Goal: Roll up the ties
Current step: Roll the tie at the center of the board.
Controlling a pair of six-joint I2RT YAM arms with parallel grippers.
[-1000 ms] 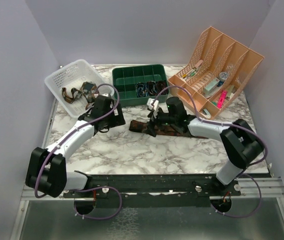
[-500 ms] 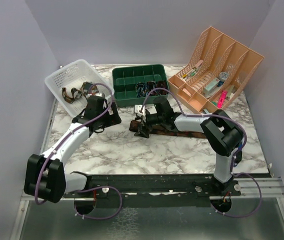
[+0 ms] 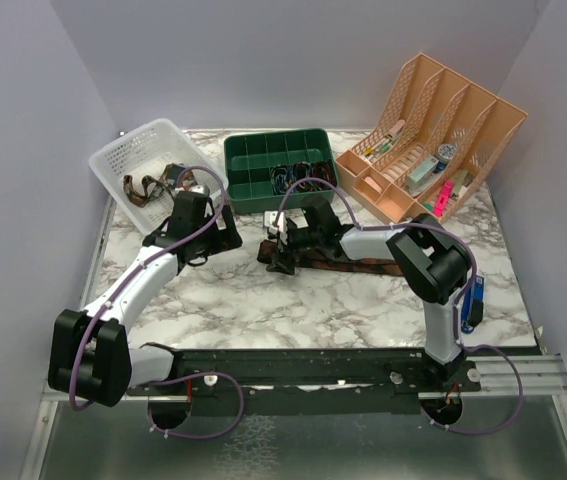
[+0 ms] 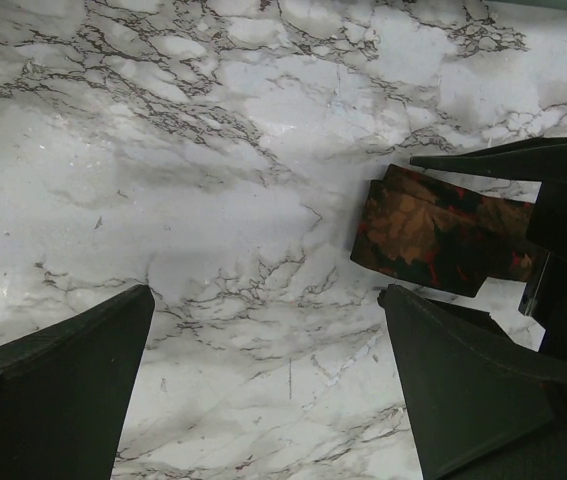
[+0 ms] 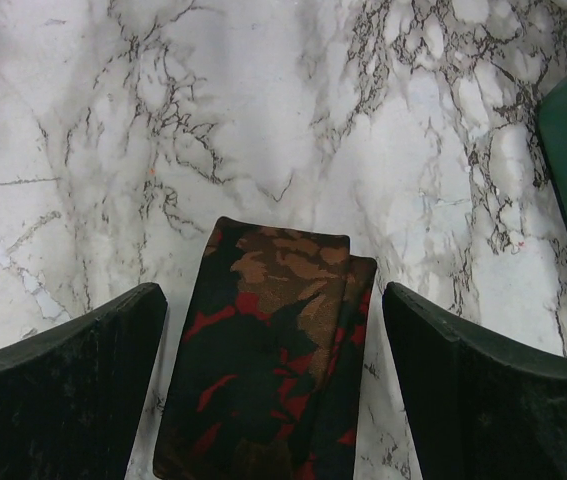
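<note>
Right end effector [image 5: 270, 300] spread wide — tie [image 5: 268, 370] flat between its fingers

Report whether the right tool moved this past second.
Yes: the right tool slid left along the tie, from the right end of the green tray toward its middle.

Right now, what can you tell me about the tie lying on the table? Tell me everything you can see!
The tie looks like soft fabric, dark brown to black with red and orange-brown leafy blotches. It lies flat and unrolled on the marble table as a long strip. Its squared end seems doubled over in two layers. The right gripper straddles that end with its jaws open, not gripping it.
</note>
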